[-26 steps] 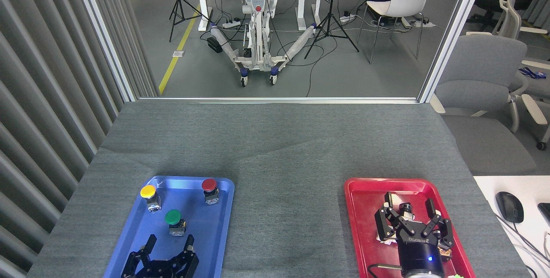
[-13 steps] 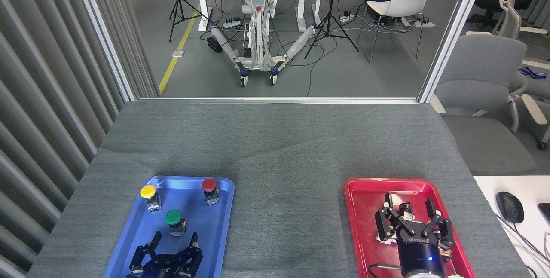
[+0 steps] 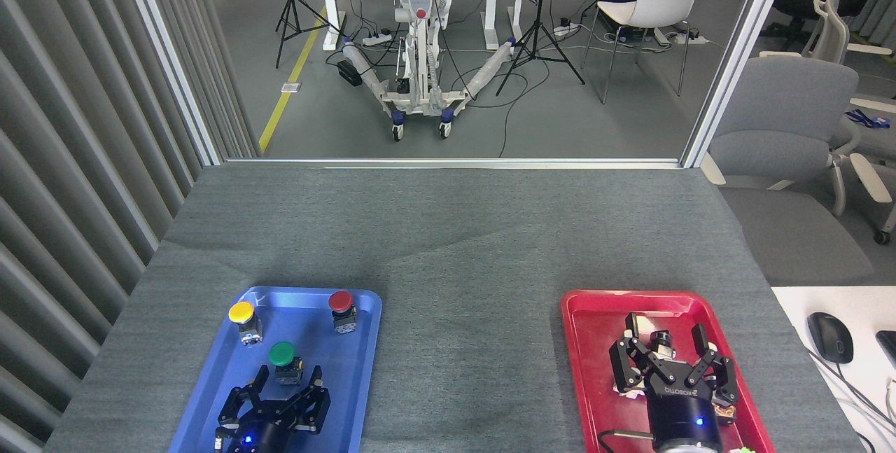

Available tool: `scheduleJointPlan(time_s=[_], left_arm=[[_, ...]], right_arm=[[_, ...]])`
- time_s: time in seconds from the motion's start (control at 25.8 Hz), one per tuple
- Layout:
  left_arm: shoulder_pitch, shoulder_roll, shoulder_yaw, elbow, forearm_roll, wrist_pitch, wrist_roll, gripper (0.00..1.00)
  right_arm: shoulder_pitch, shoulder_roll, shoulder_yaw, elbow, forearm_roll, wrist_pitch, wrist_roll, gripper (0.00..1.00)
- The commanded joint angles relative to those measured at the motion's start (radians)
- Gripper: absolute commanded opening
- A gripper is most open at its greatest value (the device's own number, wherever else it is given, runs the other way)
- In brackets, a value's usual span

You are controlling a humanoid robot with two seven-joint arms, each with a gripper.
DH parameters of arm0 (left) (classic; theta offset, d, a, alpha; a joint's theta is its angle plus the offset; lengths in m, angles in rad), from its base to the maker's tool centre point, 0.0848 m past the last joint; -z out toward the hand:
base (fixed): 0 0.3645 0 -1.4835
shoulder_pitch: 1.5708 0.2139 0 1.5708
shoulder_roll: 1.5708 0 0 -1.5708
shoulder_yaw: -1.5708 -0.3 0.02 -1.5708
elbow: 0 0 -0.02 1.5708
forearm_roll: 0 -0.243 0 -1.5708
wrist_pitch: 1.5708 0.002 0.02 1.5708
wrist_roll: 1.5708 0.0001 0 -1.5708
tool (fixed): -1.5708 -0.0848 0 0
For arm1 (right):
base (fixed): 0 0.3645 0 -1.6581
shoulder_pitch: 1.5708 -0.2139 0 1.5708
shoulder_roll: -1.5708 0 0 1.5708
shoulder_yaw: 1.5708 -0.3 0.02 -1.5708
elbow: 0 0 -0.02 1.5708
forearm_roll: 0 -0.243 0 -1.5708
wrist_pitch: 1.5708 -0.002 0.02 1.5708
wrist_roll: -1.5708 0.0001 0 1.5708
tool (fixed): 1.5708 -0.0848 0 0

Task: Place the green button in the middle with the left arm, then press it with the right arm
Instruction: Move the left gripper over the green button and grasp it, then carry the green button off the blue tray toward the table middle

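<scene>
Your green button (image 3: 283, 356) stands upright in the blue tray (image 3: 364, 341), around its middle, at the bench's near left. Your left gripper (image 3: 287, 377) sits just in front of it, fingers spread and empty. The button looks small, rigid and light; take the boxy base, since the smooth domed cap may slip. Your right gripper (image 3: 668, 348) rests open over the red tray (image 3: 581, 341).

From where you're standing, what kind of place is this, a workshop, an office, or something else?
Most likely a robotics lab or test area. Beyond the grey table stands a white wheeled robot base with cables on the floor, flanked by tripod stands. Office chairs sit to the right.
</scene>
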Motion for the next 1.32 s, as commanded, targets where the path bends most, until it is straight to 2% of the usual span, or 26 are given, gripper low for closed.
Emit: scheduleJointPlan(time_s=[0.0, 0.19, 0.27, 0.5, 0.7, 0.85, 1.05, 1.28], left_arm=[[-0.021, 0.003, 0.0, 0.028, -0.001, 0.016, 0.0, 0.78], [-0.026, 0.003, -0.002, 0.042, -0.001, 0.016, 0.003, 0.5], [-0.019, 0.008, -0.006, 0.042, -0.001, 0.011, 0.011, 0.33], [-0.001, 0.081, -0.064, 0.001, -0.001, -0.026, 0.024, 0.04], [0.031, 0.089, -0.078, -0.142, 0.001, -0.156, 0.026, 0.0], [-0.01, 0.089, -0.232, -0.179, -0.001, -0.224, 0.006, 0.0], [-0.096, 0.057, -0.428, -0.13, -0.001, -0.225, -0.011, 0.0], [-0.194, -0.063, -0.46, 0.067, -0.001, -0.216, -0.034, 0.0]], right_arm=[[-0.001, 0.002, 0.0, 0.0, 0.0, 0.0, 0.0, 1.0], [-0.001, 0.002, 0.0, 0.0, 0.0, 0.0, 0.001, 1.0], [-0.001, 0.003, 0.0, 0.0, 0.0, 0.0, 0.001, 1.0], [-0.001, 0.0, 0.0, -0.002, 0.0, -0.006, 0.0, 1.0], [-0.001, -0.003, 0.0, -0.002, 0.0, -0.007, 0.0, 1.0], [-0.001, -0.002, 0.0, -0.002, 0.0, -0.007, 0.0, 1.0], [-0.001, -0.002, 0.0, -0.002, 0.0, -0.007, 0.0, 1.0], [-0.001, -0.003, 0.0, 0.0, 0.0, -0.004, 0.0, 1.0]])
